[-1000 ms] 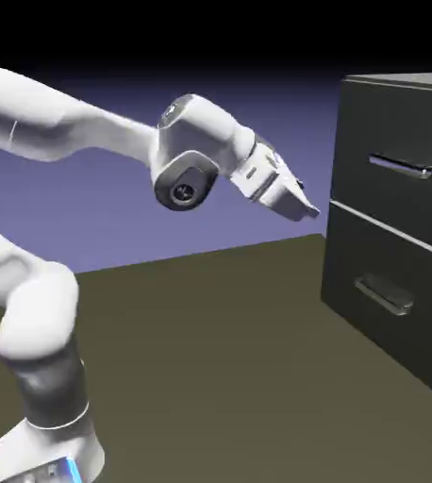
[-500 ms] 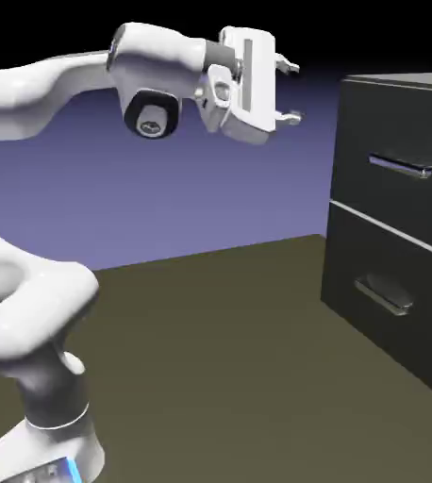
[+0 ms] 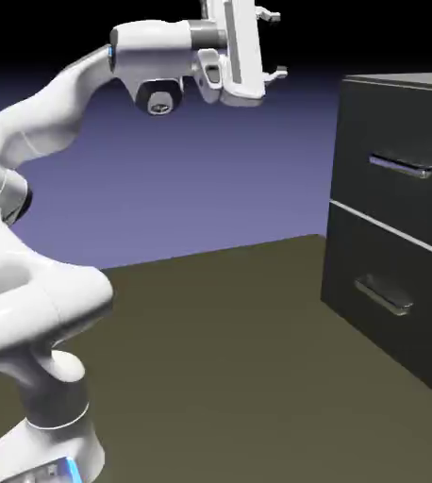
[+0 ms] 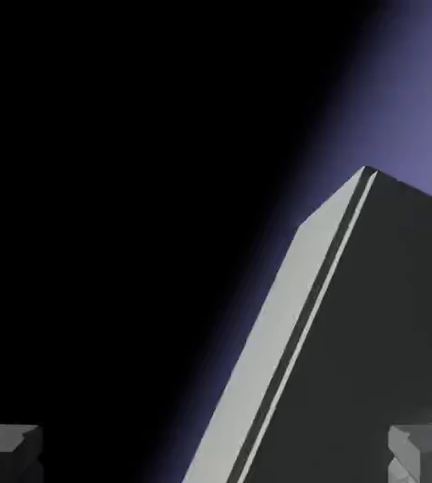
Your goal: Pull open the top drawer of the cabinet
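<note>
The dark grey cabinet stands at the exterior view's right. Its top drawer is flush with the front and carries a bright silver bar handle. The lower drawer has a duller handle. My gripper is open, high above the table, left of the cabinet and above its top edge, fingers pointing toward it. Nothing is between the fingers. In the hand view the cabinet appears tilted, its upper corner and a pale top face showing, with my fingertips spread far apart at the bottom corners.
The olive table surface stretches between the robot base and the cabinet. The arm's elbow bulges at the lower left. A blue-violet backdrop lies behind.
The hand has risen from about handle height to above the cabinet's top and rolled so its fingers point right. The arm folded back. Both drawers stayed closed.
</note>
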